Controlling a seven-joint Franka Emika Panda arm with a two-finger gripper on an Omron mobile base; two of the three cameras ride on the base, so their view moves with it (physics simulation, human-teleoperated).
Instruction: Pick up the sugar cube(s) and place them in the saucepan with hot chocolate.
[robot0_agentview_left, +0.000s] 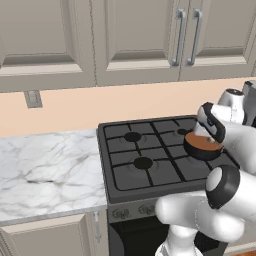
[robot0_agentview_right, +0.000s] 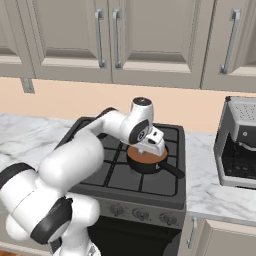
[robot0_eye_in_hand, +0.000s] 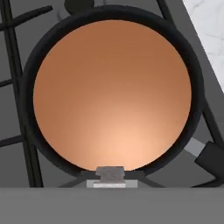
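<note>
Pincer (robot0_eye_in_hand: 110, 174) is seen at the bottom of the hand view, closed down to a narrow gap; a small pale grey block (robot0_eye_in_hand: 110, 173) sits between its dark tips (whether this is a sugar cube cannot be told); the hand is held directly above the saucepan with hot chocolate (robot0_eye_in_hand: 112, 94), whose brown liquid is looked straight down upon; the black rim is seen all round, and the handle (robot0_eye_in_hand: 209, 158) runs off toward the lower right of that view.

From the right base view the saucepan (robot0_agentview_right: 147, 161) is placed on the front right part of the stove (robot0_agentview_right: 100, 172), its long handle pointed toward the marble counter (robot0_agentview_right: 210, 192) and the coffee machine (robot0_agentview_right: 239, 142); the arm's wrist is bent over the pan, so the fingers are hidden there.

From the left base view the pan (robot0_agentview_left: 202, 146) is noted on the right of the hob, partly covered by the arm; cabinets (robot0_agentview_left: 135, 40) are hung above.
</note>
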